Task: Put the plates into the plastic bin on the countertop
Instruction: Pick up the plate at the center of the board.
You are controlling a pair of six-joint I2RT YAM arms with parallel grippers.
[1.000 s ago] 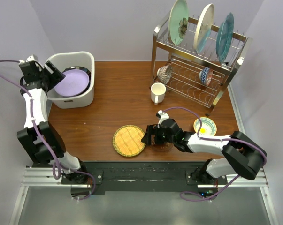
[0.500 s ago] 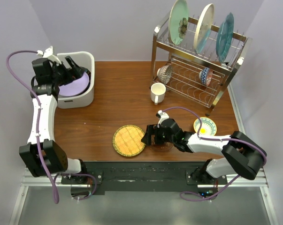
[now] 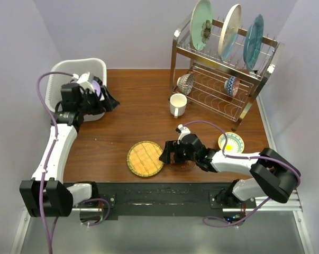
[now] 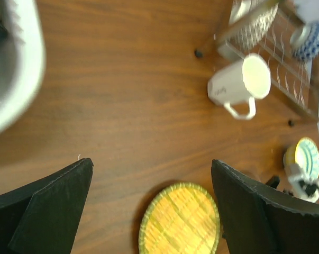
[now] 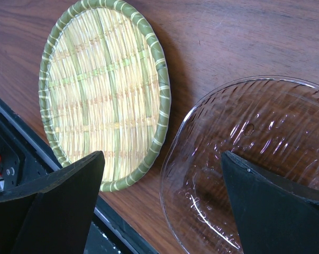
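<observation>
One reddish-brown countertop [image 3: 138,106] carries everything. At its far right stands one steel wire dish rack [image 3: 212,84]. Three plates are upright in its top tier: a pale green plate [image 3: 201,18], a cream plate [image 3: 230,29] and a blue plate [image 3: 253,37]. Two patterned bowls [image 3: 185,83] lie below them. One white plastic bin [image 3: 61,71] sits at the far left corner, with a sliver of a lavender plate [image 3: 97,86] showing inside. The left gripper [image 4: 151,206] hangs just right of the bin over bare wood, jaws wide and empty. The right gripper [image 5: 162,206], also spread wide, hovers over one clear glass dish [image 5: 254,159] beside one woven tray [image 3: 145,158]. One white mug [image 3: 177,104] bears faint, unreadable lettering. One small yellow dish [image 3: 231,142] sits near right.
</observation>
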